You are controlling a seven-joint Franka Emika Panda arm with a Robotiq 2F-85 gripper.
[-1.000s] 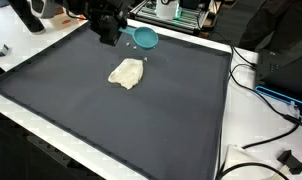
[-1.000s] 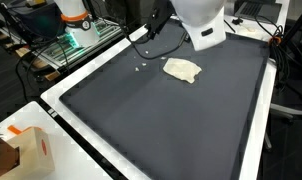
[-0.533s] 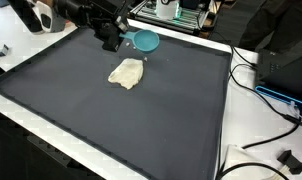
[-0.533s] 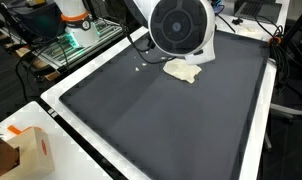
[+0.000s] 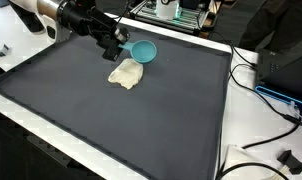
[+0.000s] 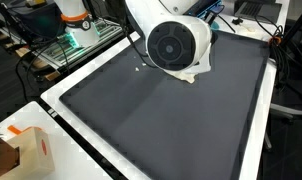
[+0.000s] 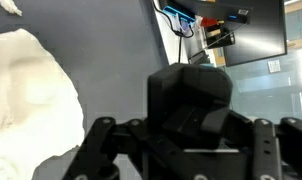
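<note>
My gripper (image 5: 119,52) hangs over the far part of the black mat (image 5: 121,120). It appears shut on the handle of a small teal scoop (image 5: 142,50), which sticks out to its side well above the mat. A crumpled cream cloth (image 5: 126,73) lies on the mat right below and in front of the scoop. In the wrist view the cloth (image 7: 26,95) fills the left side; my fingers fill the bottom, and the scoop is out of that frame. In an exterior view my arm (image 6: 176,42) hides the scoop and most of the cloth (image 6: 194,77).
The mat has a white border (image 5: 51,135). Cables (image 5: 253,85) and black equipment (image 5: 286,65) lie beside one edge. A metal rack (image 5: 176,12) stands behind the far edge. A cardboard box (image 6: 26,150) sits off the mat's corner.
My gripper has moved down and toward the cloth, and the teal scoop has moved with it. The cloth has not moved.
</note>
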